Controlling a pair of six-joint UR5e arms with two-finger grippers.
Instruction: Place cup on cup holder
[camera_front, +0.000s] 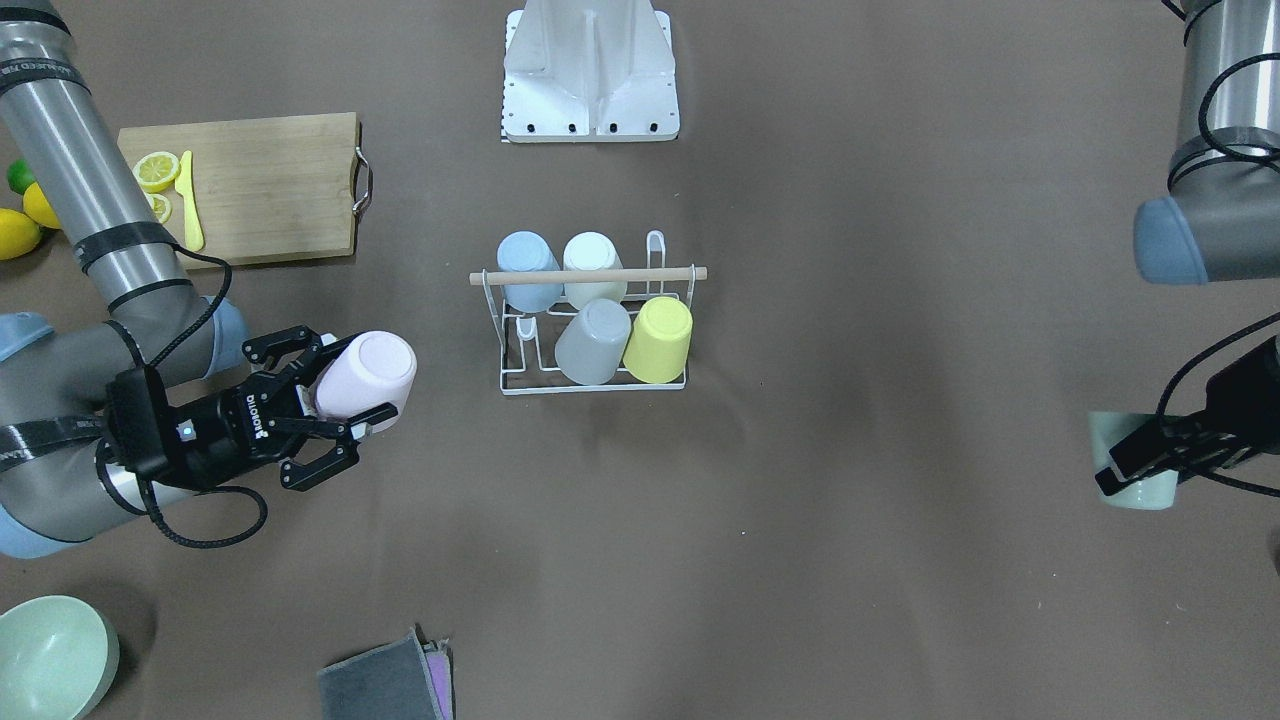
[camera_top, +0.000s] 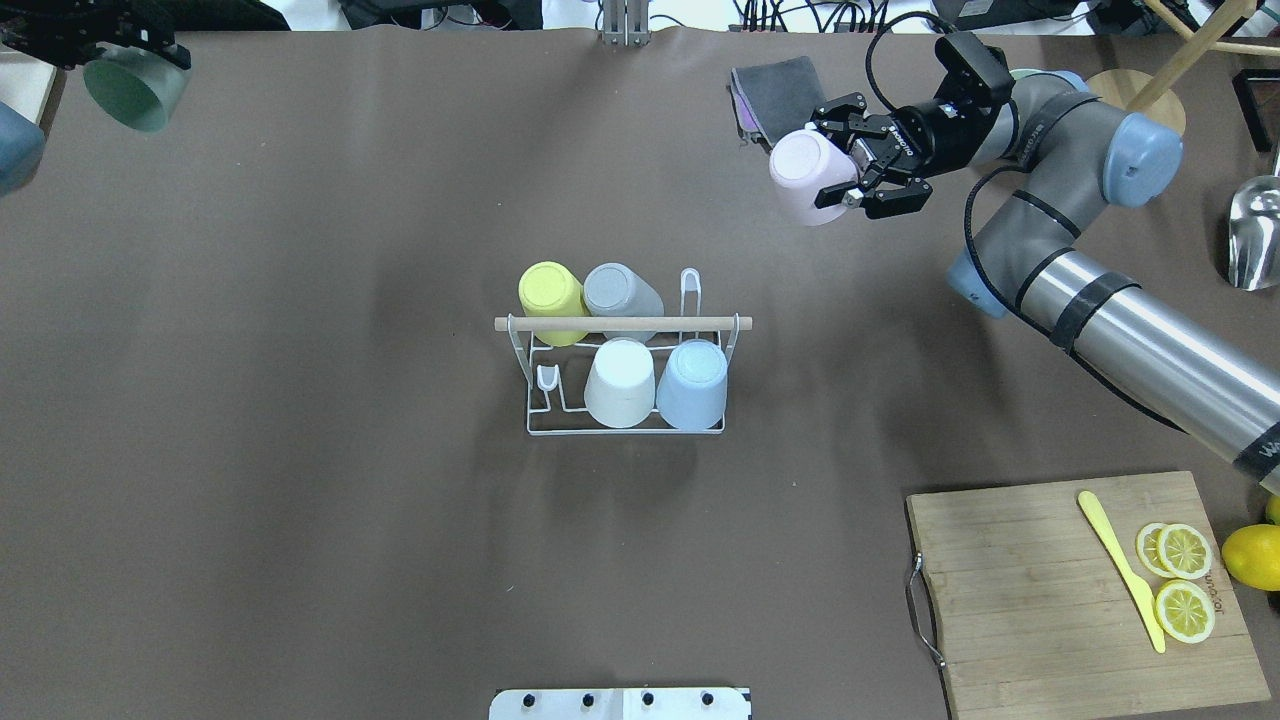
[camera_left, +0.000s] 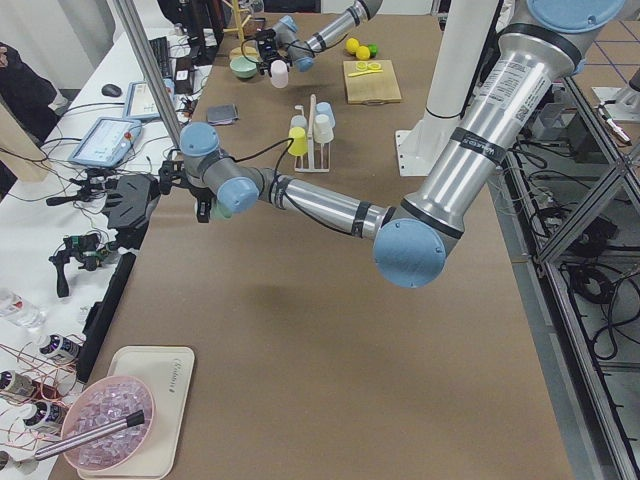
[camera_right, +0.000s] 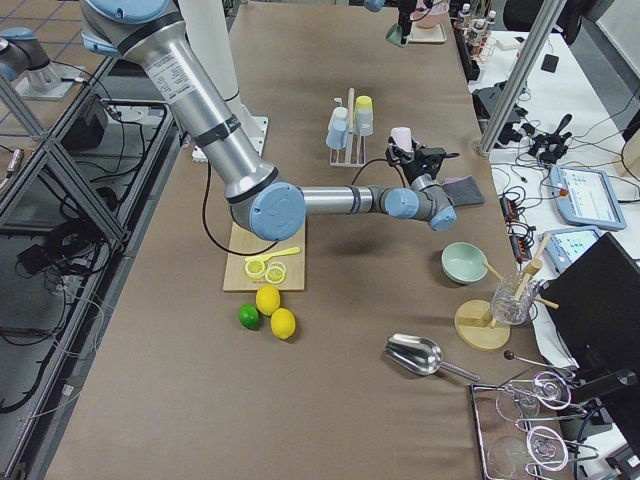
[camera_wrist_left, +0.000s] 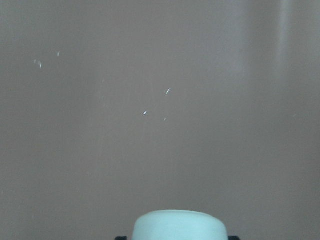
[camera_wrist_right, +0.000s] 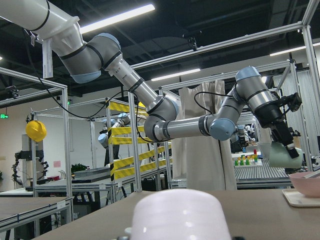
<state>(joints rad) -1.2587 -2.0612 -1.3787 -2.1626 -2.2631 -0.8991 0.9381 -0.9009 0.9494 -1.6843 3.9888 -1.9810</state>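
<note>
The cup holder (camera_front: 590, 275) is a white wire rack with a wooden rod handle, standing mid-table; it also shows in the overhead view (camera_top: 620, 323). On it sit a blue (camera_top: 692, 384), a white (camera_top: 620, 382), a grey (camera_top: 622, 291) and a yellow cup (camera_top: 550, 293). My right gripper (camera_top: 835, 162) is shut on a pink cup (camera_top: 805, 178), held on its side above the table, far-right of the rack; the gripper also shows in the front view (camera_front: 350, 385). My left gripper (camera_front: 1130, 462) is shut on a pale green cup (camera_front: 1140, 490) at the table's far-left corner (camera_top: 130, 92).
A wooden cutting board (camera_top: 1040, 600) with lemon slices (camera_top: 1183, 550) and a yellow knife (camera_top: 1120, 565) lies front right. Whole lemons (camera_front: 25, 220), a green bowl (camera_front: 50, 655), folded grey cloths (camera_top: 775, 90) and a metal scoop (camera_top: 1255, 235) are nearby.
</note>
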